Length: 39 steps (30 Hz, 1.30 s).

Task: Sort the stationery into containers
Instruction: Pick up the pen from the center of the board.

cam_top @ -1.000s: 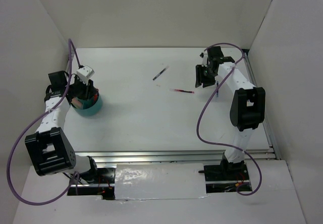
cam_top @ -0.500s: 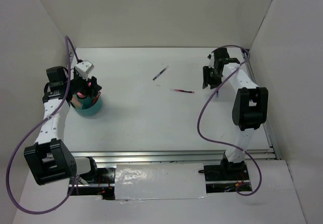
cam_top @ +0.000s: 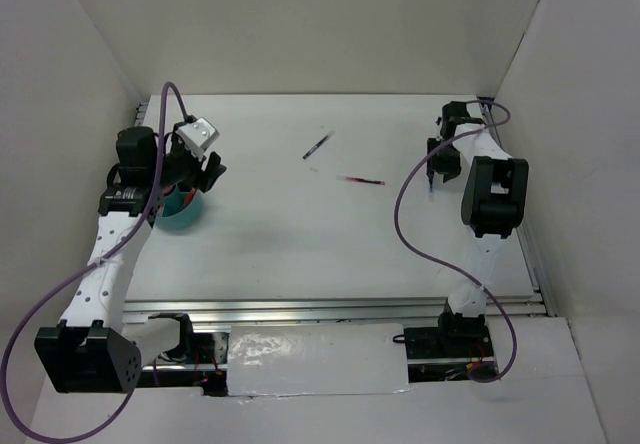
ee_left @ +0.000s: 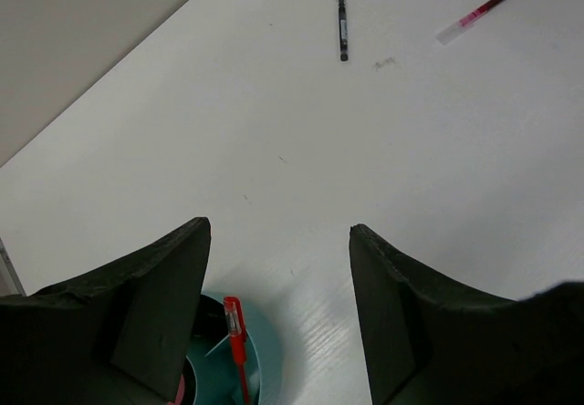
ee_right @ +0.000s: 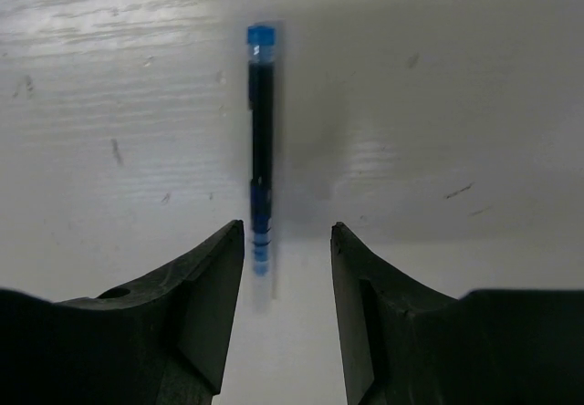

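Three pens lie unsorted: dark pen [cam_top: 317, 146] at table's 12 o'clock, red pen [cam_top: 362, 180] at 2, blue-capped pen [ee_right: 260, 131] before the open, empty right gripper [ee_right: 287, 232], while the left gripper [ee_left: 280, 232] gapes empty over the part-filled teal cup [ee_left: 266, 368].

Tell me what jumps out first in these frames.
The teal cup at left has a red pen standing in it, and the left gripper is open above it. At far right, the right gripper hangs open over a blue-capped pen on the table. A dark pen and a pink-red pen lie loose between the arms.
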Tool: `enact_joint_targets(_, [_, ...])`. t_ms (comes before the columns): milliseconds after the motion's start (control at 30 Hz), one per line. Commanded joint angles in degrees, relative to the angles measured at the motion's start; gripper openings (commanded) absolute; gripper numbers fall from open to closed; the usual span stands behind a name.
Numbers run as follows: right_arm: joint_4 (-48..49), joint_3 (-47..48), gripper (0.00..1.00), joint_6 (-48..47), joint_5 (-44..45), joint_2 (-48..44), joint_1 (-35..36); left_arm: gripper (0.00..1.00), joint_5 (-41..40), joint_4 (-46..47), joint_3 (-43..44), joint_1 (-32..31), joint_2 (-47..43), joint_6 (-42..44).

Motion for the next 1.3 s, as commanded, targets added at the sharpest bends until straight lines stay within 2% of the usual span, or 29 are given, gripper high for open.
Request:
enact_joint_targets(0, [0.2, 4.2, 0.49, -0.8, 0.5, 2.2, -0.9, 0.74, -1.7, -0.2, 0.4, -0.9, -1.0, 0.2])
enact_joint_targets(233, [-1.3, 10.4, 0.46, -0.5, -0.9, 7.9, -0.9, 0.74, -0.4, -1.1, -2.5, -1.6, -2.2, -0.7])
enact_joint_targets(300, [-2.2, 12.3, 0.42, -0.4, -1.3, 9.6, -0.9, 0.75, -1.1, -1.3, -3.7, -4.1, -2.8, -0.9])
enact_joint_targets(400, [-3.1, 14.2, 0.29, -0.6, -1.1, 11.8, -1.2, 0.74, -1.2, -2.1, -4.6, -4.6, -3.5, -1.0])
enact_joint_targets(500, [-6.4, 15.9, 0.02, -1.1, -3.6, 13.2, -1.6, 0.74, 1.7, -3.0, -5.5, -4.7, -4.2, 0.1])
enact_joint_targets(533, [-6.7, 15.5, 0.00, -1.4, -4.6, 12.3, -1.6, 0.73, 5.0, -3.0, -6.5, -4.7, -5.4, 1.5])
enact_joint_targets(700, [-5.8, 5.5, 0.00, -1.3, -23.8, 2.6, 0.0, 0.75, 12.9, -4.2, -10.8, -7.6, -10.2, 9.3])
enact_joint_targets(733, [-5.9, 3.9, 0.00, -0.9, -26.8, -1.1, 0.9, 0.75, 12.5, -4.9, -11.0, -10.7, -10.4, 13.9])
enact_joint_targets(800, [-6.4, 0.3, 0.00, 0.5, -34.5, -5.6, 4.3, 0.76, 9.5, -5.8, -11.4, -14.0, -10.3, 17.7])
enact_joint_targets(933, [-6.7, -3.4, 0.00, 6.5, -48.6, -9.3, 10.7, 0.75, 7.3, -5.2, -11.9, -20.9, -9.6, 24.2])
enact_joint_targets(967, [-4.0, -6.6, 0.00, 10.1, -56.8, -9.8, 12.6, 0.75, 6.5, -4.7, -12.3, -21.9, -8.9, 24.9])
enact_joint_targets(1067, [3.1, -11.4, 0.00, 15.3, -59.4, -14.7, 16.5, 0.74, 4.1, -0.4, -14.4, -26.8, -9.6, 28.7])
enact_joint_targets(1167, [5.5, -14.5, 0.00, 19.4, -61.0, -17.7, 21.6, 0.73, -0.1, 5.7, -20.1, -34.1, -13.2, 34.2])
enact_joint_targets(1267, [5.9, -16.1, 0.00, 24.3, -57.3, -19.0, 25.6, 0.71, -3.4, 10.5, -21.9, -41.3, -13.7, 35.2])
